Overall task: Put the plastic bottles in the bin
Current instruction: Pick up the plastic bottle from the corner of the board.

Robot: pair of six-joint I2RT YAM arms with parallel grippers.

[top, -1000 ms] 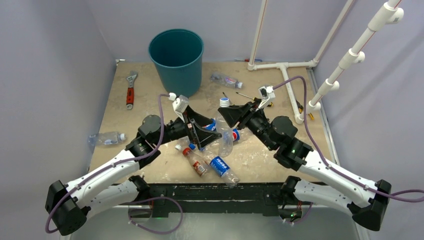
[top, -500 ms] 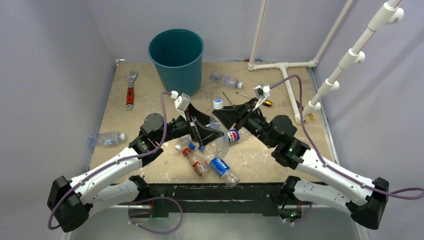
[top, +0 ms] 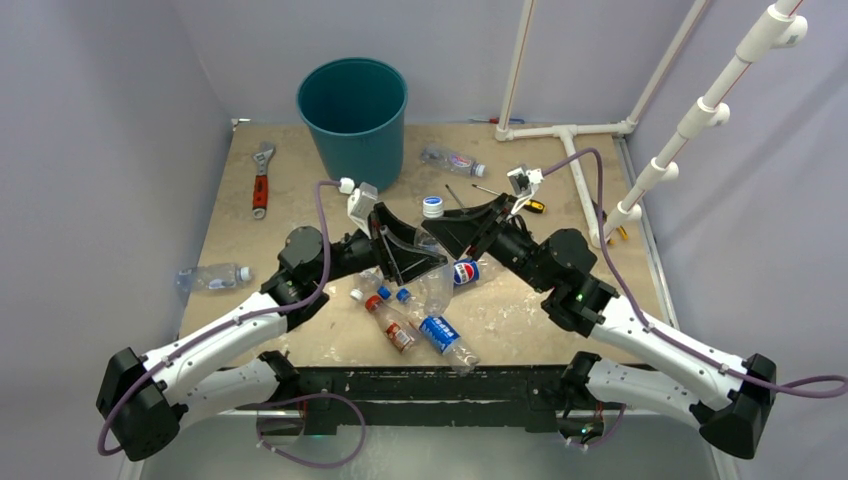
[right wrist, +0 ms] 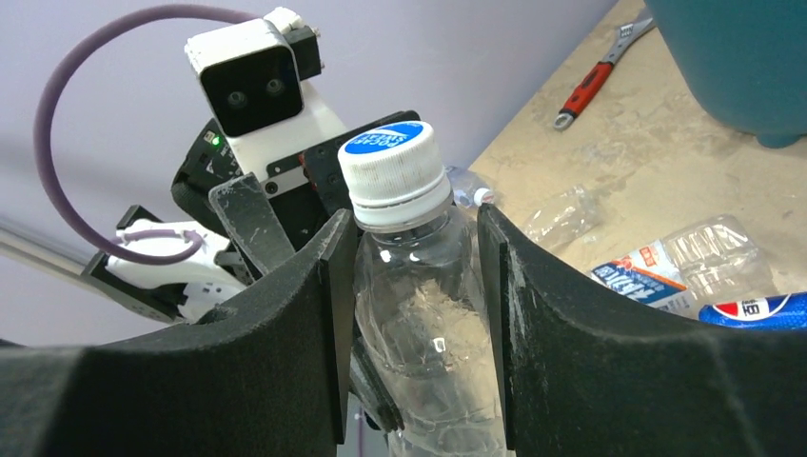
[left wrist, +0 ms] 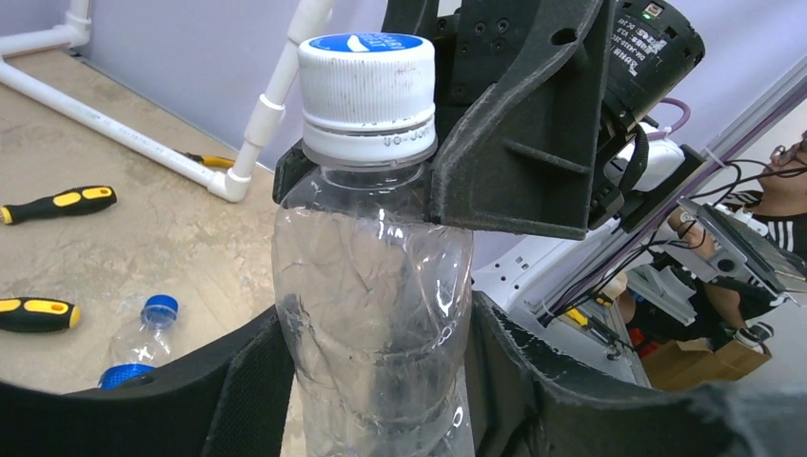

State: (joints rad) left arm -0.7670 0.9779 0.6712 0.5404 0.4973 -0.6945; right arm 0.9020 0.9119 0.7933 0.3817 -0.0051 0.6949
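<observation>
One clear crushed plastic bottle with a white cap stands upright above the table's middle, held by both arms. My right gripper is shut on it just below the neck; in the right wrist view the pads press both sides of the bottle. My left gripper is shut on the bottle's body lower down, its pads touching the bottle on each side. The teal bin stands at the back, left of centre. More plastic bottles lie on the table: a Pepsi one, a red-capped one, a blue-labelled one.
A bottle lies at the left edge and another right of the bin. A red-handled wrench lies back left. Yellow-and-black screwdrivers lie near the white pipe frame at back right.
My left gripper has closed from wide open onto the bottle's body. The right gripper has carried the bottle slightly left and up.
</observation>
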